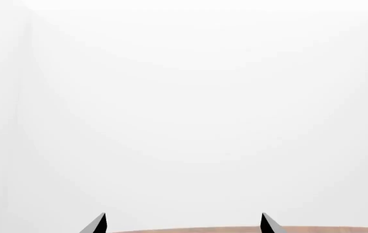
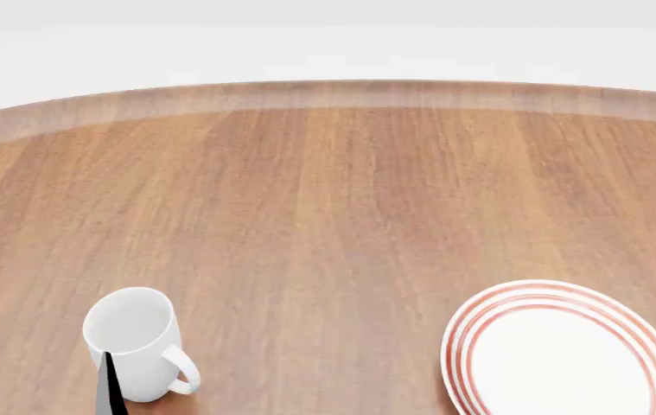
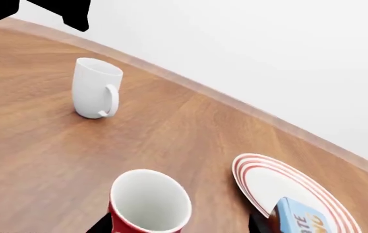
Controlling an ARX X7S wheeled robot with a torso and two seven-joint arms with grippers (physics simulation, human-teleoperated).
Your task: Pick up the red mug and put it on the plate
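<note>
Red mug at your right gripper, plate just beside it

In the right wrist view the red mug [image 3: 150, 205] stands upright between the right gripper's [image 3: 178, 224] spread fingers, not clamped; the head view misses it. Your left gripper [image 2: 41, 380] is parted beside the white mug [image 2: 134, 342]. Closing off-centre could tip the red mug, and a blue carton [image 3: 298, 217] crowds the plate [image 3: 261, 180], risking a knock

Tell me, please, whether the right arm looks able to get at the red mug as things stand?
Probably yes: the red mug stands upright just ahead of the right claw, nothing between them, the plate off beside it.
</note>
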